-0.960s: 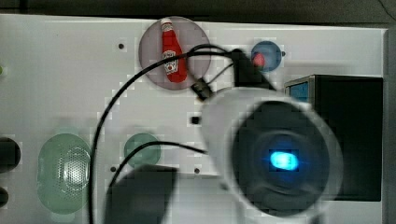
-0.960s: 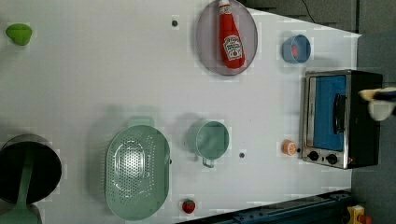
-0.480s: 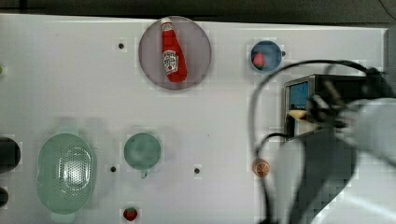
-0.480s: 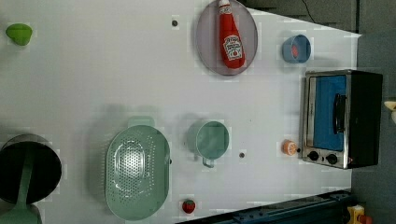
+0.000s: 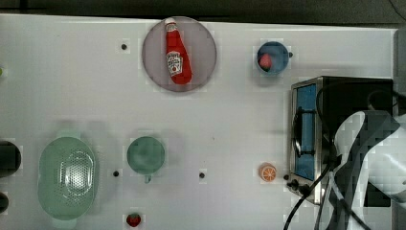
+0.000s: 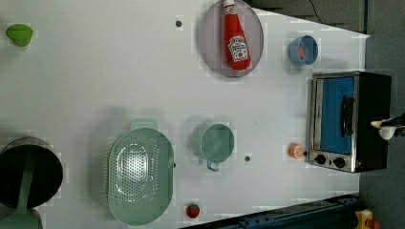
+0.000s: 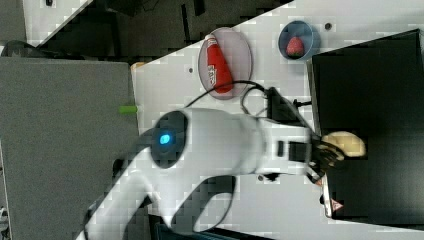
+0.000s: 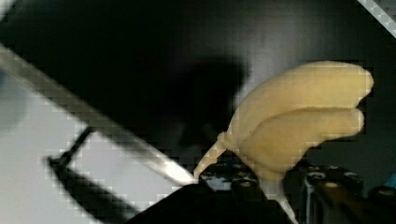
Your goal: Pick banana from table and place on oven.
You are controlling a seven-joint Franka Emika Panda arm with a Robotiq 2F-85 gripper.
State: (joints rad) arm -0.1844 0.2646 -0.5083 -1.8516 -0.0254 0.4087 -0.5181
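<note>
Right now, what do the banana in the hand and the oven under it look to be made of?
The banana: matte, pale cream, seamed lobes, probably soft plastic or foam, a toy. The oven: dull black top, shiny silver front frame, likely painted and bare metal; bluish door looks like glass.

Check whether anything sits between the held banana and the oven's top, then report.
Nothing visible does. The gripper holds the pale yellow toy banana over the boxy toaster oven's black top, which looks bare beneath it. The banana does not touch it yet.

Pale yellow banana (image 8: 299, 116); black-topped oven (image 7: 380, 100) — blue door.
</note>
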